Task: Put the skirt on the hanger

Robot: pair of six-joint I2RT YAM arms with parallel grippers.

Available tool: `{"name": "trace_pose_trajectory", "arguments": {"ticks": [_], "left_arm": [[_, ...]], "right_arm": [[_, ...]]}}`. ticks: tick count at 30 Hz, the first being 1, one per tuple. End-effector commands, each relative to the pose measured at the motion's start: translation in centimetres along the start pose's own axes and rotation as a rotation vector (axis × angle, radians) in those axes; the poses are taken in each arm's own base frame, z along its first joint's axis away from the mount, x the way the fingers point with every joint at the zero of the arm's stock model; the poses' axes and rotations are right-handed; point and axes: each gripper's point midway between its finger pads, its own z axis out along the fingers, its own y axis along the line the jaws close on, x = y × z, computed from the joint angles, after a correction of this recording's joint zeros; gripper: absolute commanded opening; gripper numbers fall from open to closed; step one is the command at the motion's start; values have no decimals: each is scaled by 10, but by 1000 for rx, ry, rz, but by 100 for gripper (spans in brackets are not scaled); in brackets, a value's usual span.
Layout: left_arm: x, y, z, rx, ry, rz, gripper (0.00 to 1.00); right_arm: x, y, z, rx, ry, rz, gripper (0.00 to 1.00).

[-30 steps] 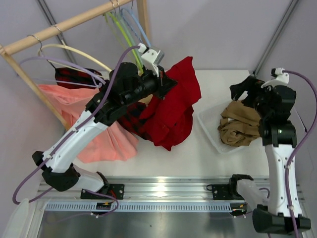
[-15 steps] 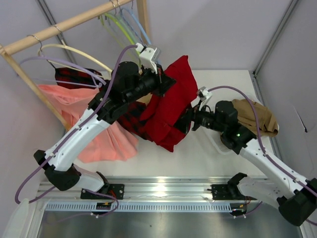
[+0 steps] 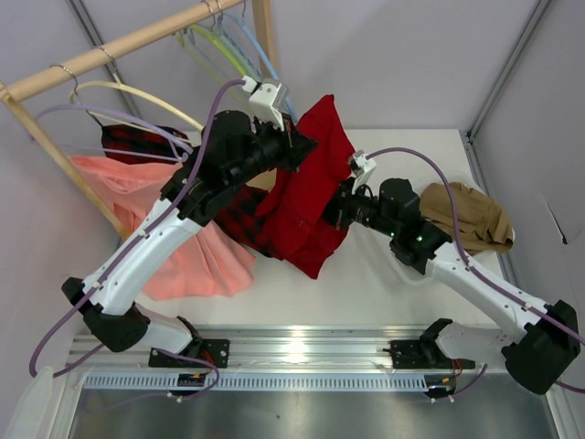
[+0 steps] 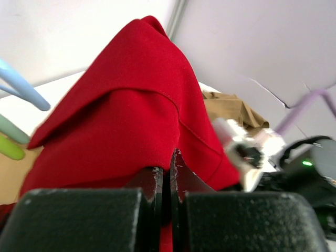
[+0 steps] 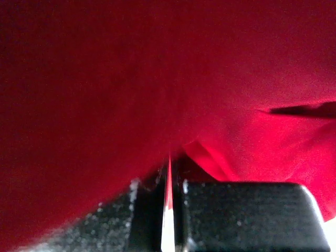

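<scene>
I see the smooth deep-red skirt (image 3: 306,187) hanging in soft folds above the white table (image 3: 384,274). My left gripper (image 3: 294,146) pinches its top and my right gripper (image 3: 336,210) is clamped lower on the cloth. Only the left wrist view shows a stitched hem. The thin lime plastic hanger (image 3: 219,46) hangs on the wooden rail (image 3: 119,50).

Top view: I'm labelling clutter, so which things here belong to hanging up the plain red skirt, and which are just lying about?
In the job: red skirt, lime-green hanger, left gripper and right gripper, both shut on it.
Lying about: plaid skirt, pink skirt, blue hanger, cream hanger, tan cloth.
</scene>
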Motion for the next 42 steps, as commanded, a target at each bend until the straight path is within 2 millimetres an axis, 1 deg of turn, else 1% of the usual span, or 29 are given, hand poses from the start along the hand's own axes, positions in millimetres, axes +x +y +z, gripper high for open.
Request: {"name": "trace_pose_trajectory", "arguments": {"ticks": [1, 2, 3, 5, 6, 8, 10, 12, 13, 15, 17, 18, 21, 22, 23, 24, 25, 28, 29, 30, 31, 32, 33, 34, 36, 38, 39, 40, 42], "left_arm": [[-44, -5, -18, 15, -151, -25, 1], [-43, -2, -17, 3, -145, -18, 2], [-40, 6, -16, -37, -141, -13, 3], [-32, 20, -15, -105, -123, -2, 4], [-32, 23, -17, -120, -128, 0, 4], [-27, 30, -20, -146, -127, 0, 4], [-26, 32, -25, -153, -134, -4, 5], [-26, 32, -27, -146, -141, -15, 4], [-30, 28, -31, -131, -151, -21, 3], [-34, 22, -34, -102, -162, -20, 4], [-33, 24, -34, -108, -154, -14, 7], [-26, 28, -34, -127, -133, -14, 7], [-3, 27, -32, -93, -93, -15, 12], [0, 14, -34, -15, -84, -14, 22], [14, 9, -33, 30, -58, -13, 27], [10, 0, -38, 75, -77, -9, 31], [23, -2, -37, 99, -47, -5, 42], [34, 2, -43, 71, -12, 29, 71], [37, 9, -43, 32, -4, 39, 85], [44, 12, -45, 8, 27, 49, 88], [46, 8, -46, 11, 36, 81, 92], [48, 13, -46, -30, 42, 97, 93], [50, 10, -47, -35, 57, 113, 93], [57, 1, -42, -18, 80, 144, 94], [62, -9, -36, -3, 91, 169, 94], [80, -24, -23, 52, 125, 178, 94], [86, -31, -18, 73, 137, 174, 94], [101, -32, -6, 80, 172, 172, 93], [114, -40, 6, 99, 196, 144, 92]], "right_arm": [[-61, 13, -17, 28, -201, -53, 0], [-56, 6, -21, 79, -175, -39, 0], [-62, -4, -27, 150, -192, -38, 0], [-63, -12, -48, 249, -172, -17, 0], [-68, -25, -59, 334, -197, -7, 0], [-66, -35, -86, 429, -200, 15, 0], [-62, -47, -112, 526, -207, 41, 0], [-61, -58, -129, 594, -222, 60, 0], [-60, -57, -139, 601, -231, 70, 0], [-56, -62, -147, 629, -235, 85, 0], [-57, -60, -154, 638, -242, 98, 0], [-59, -60, -158, 648, -246, 103, 0], [-59, -66, -167, 714, -228, 121, 0], [-56, -73, -172, 763, -212, 126, 0], [-51, -78, -169, 787, -186, 129, 0], [-53, -79, -170, 801, -180, 130, 0], [-48, -83, -171, 827, -149, 132, 0], [-44, -88, -169, 867, -95, 147, 0], [-41, -90, -170, 883, -83, 153, 0], [-37, -93, -172, 908, -67, 159, 0], [-33, -97, -172, 926, -51, 161, 0], [-30, -100, -174, 944, -41, 163, 0], [-25, -103, -177, 964, -22, 165, 0], [-23, -104, -178, 970, -18, 166, 0], [-23, -105, -178, 955, -20, 173, 0], [-28, -106, -183, 940, -45, 182, 0], [-31, -101, -180, 898, -50, 193, 0], [-35, -99, -182, 877, -60, 191, 0], [-42, -101, -186, 857, -87, 206, 0]]}}
